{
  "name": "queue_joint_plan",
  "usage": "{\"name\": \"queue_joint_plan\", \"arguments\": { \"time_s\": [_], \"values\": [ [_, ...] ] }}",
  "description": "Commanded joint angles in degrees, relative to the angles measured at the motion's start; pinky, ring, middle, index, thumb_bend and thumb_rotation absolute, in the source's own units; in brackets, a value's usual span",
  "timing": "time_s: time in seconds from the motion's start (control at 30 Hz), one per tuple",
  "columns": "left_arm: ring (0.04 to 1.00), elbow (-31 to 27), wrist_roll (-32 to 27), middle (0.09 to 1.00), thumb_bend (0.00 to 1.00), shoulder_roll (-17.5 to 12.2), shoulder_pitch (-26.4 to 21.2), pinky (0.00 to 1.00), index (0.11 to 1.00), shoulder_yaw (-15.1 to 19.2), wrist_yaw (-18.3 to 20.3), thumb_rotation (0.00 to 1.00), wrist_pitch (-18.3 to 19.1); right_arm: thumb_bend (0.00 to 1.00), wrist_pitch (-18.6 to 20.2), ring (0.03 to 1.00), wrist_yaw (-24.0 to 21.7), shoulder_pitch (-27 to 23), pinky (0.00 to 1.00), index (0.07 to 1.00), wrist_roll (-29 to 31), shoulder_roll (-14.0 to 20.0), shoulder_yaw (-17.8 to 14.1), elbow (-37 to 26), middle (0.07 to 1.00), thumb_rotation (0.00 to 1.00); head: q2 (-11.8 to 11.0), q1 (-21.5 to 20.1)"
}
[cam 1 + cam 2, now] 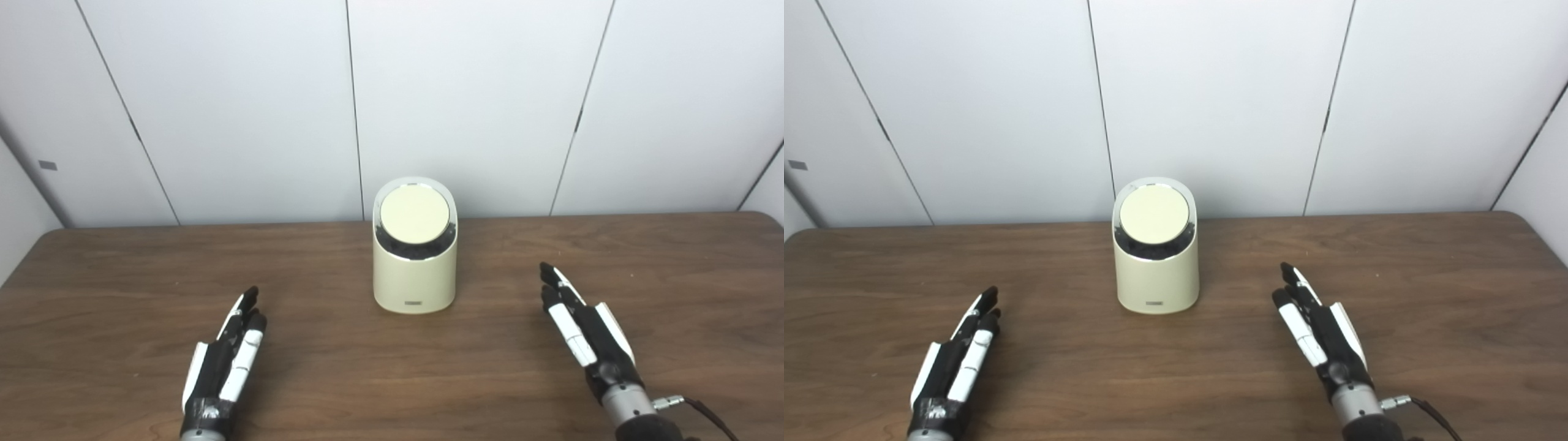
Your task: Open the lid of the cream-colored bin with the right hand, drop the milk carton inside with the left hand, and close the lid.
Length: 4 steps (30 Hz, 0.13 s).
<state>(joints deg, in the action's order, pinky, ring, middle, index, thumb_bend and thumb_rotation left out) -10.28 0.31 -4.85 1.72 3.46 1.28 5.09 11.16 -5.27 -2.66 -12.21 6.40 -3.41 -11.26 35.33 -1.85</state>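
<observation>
Cream bin (415, 269) lid (414, 215) shut | left hand (223, 366), right hand (585, 331): fingers extended, seemingly empty | wooden table (122, 294)

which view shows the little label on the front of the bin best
The left eye view: the small label low on the front of the cream-colored bin shows slightly larger there. The right eye view shows the same label slightly smaller. Its text is unreadable in both.
</observation>
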Motion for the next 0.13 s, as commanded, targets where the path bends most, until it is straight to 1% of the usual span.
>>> {"name": "queue_joint_plan", "arguments": {
  "time_s": [0.0, 0.03, 0.1],
  "values": [
    [0.985, -0.69, -0.13, 0.997, 0.63, -0.47, 0.45, 0.99, 1.000, 0.12, 0.18, 0.83, -2.50, 0.60, -5.04, 0.929, 2.30, -0.48, 0.88, 0.952, 1.11, -0.19, -0.69, 0.33, 0.949, 0.97, 0.05, -0.08],
    [0.983, -0.51, -0.28, 0.998, 0.62, -0.34, 0.86, 0.99, 1.000, 0.14, 0.12, 0.83, -2.92, 0.58, -6.04, 0.923, 2.79, -0.18, 0.87, 0.948, 1.39, -0.20, -0.73, 0.86, 0.945, 0.97, 0.17, 0.05],
    [0.978, -0.14, -0.26, 0.995, 0.62, -0.02, 1.74, 0.98, 1.000, 0.06, -0.13, 0.82, -3.79, 0.56, -6.71, 0.923, 3.38, 0.50, 0.88, 0.944, 1.78, -0.18, -0.74, 1.35, 0.944, 0.96, 0.17, 0.05]
  ]
}}
